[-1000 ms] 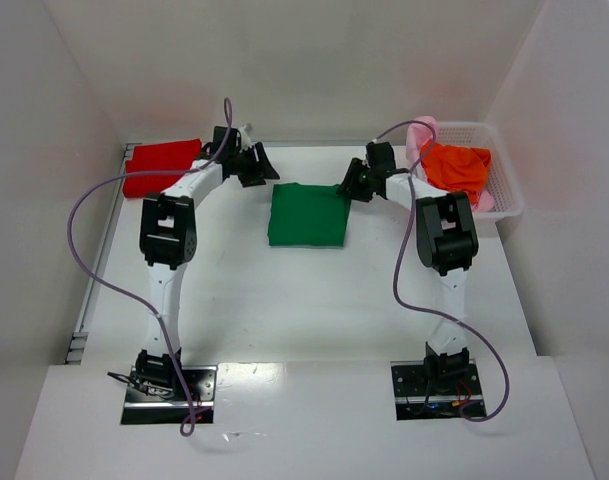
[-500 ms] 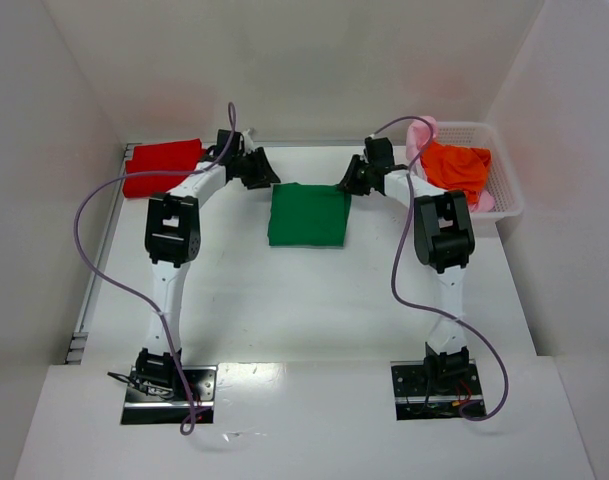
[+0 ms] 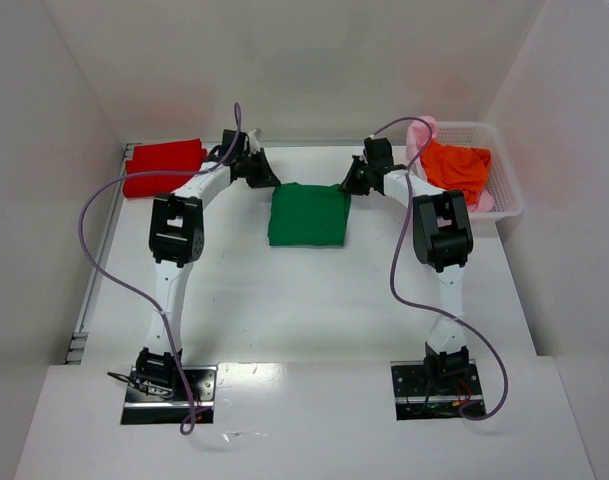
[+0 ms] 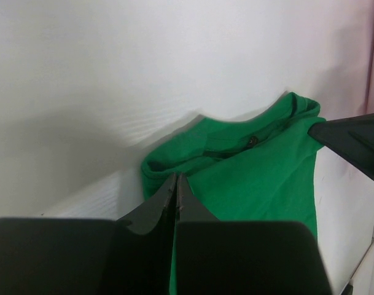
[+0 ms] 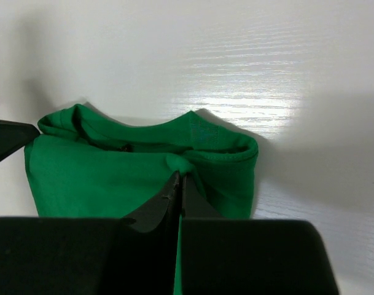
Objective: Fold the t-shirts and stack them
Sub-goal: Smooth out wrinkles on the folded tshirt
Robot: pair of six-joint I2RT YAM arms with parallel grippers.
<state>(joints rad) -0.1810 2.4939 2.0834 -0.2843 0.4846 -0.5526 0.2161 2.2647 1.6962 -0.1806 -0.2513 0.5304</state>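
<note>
A dark green t-shirt point(image 3: 307, 214) lies folded into a rectangle at mid-table. My left gripper point(image 3: 268, 180) is at its far left corner and my right gripper point(image 3: 347, 187) at its far right corner. In the left wrist view the left gripper point(image 4: 176, 177) is shut on the edge of the green t-shirt point(image 4: 260, 172). In the right wrist view the right gripper point(image 5: 179, 176) is shut, with a small bunch of the green t-shirt point(image 5: 94, 172) pinched at its tip. A folded red t-shirt point(image 3: 164, 166) lies at the far left. The orange t-shirt point(image 3: 456, 166) and pink t-shirt point(image 3: 421, 133) are crumpled in the basket.
The white mesh basket point(image 3: 506, 193) stands at the far right against the side wall. White walls close the table at the back and on both sides. Purple cables loop out from both arms.
Both grippers have gone from open to shut on the green t-shirt's far corners. The left gripper moved slightly right onto its corner. The shirt lies as before.
</note>
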